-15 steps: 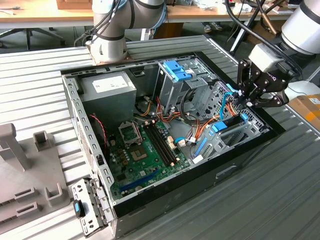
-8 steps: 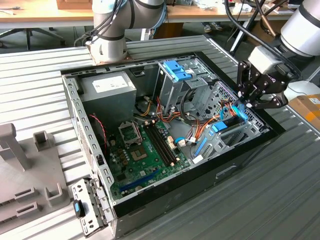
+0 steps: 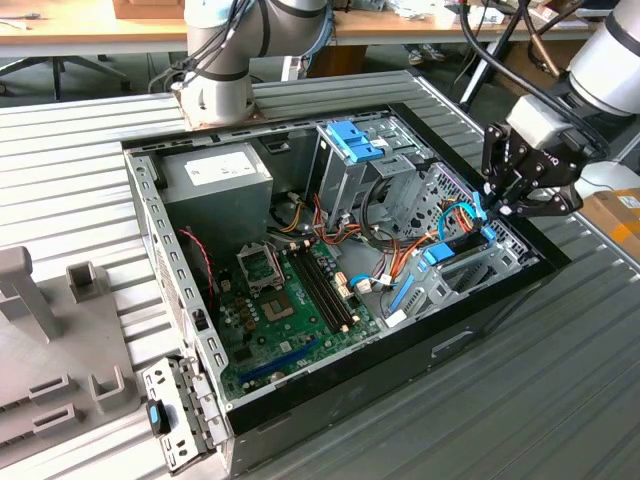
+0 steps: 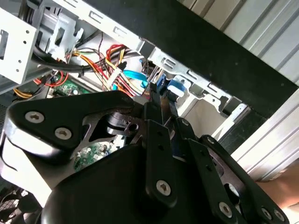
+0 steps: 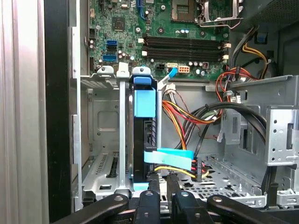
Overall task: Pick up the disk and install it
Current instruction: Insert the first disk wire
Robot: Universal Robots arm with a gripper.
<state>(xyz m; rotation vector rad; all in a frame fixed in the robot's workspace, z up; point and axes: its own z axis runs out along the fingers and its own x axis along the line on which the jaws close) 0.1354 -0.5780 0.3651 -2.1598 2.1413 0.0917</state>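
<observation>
In the first wrist view the disk [image 5: 142, 122] stands on edge at the case [image 3: 480, 330] edge. In the second wrist view the gripper [image 4: 161, 99] is nearly closed against the disk's blue rail.

The disk [image 5: 140, 140] shows a dark metal edge capped by smooth, bright blue plastic, and the computer case [image 3: 150, 230] around it is bare, dull grey sheet metal with a black outer shell. The gripper [image 4: 161, 105] is matt black, its links dotted with shiny silver screw heads, and the motherboard [image 3: 290, 310] is a green, faintly glossy circuit board. The table [image 3: 90, 150] is ribbed, pale silvery metal, and the robot arm [image 3: 620, 60] has a smooth, glossy light grey casing.
</observation>
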